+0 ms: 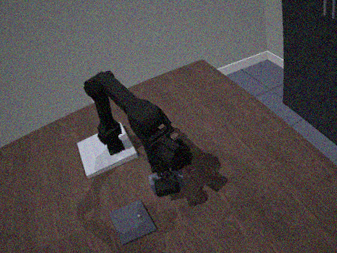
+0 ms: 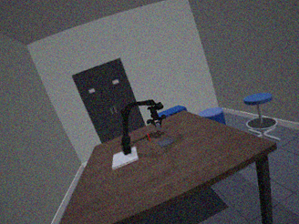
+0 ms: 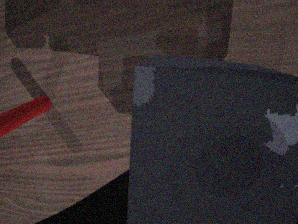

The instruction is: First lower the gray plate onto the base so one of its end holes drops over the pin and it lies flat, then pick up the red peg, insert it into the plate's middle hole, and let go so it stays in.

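My gripper (image 1: 167,177) (image 2: 157,123) is shut on the gray plate (image 1: 154,180) (image 2: 158,126) (image 3: 200,110) and holds it above the table. The plate fills the right of the wrist view; its holes cannot be made out there. The dark gray square base (image 1: 131,226) (image 2: 165,142) lies on the table, with a small pale pin (image 1: 138,215) standing on it. In the top view the gripper and plate are to the upper right of the base. The red peg (image 2: 148,137) (image 3: 27,114) is beside the plate in the wrist view. It is hidden in the top view.
The arm stands on a white slab (image 1: 95,161) (image 2: 120,161) on the brown wooden table (image 1: 263,195) (image 2: 164,173). A dark cabinet (image 1: 320,63) and a blue stool (image 2: 257,99) stand off the table.
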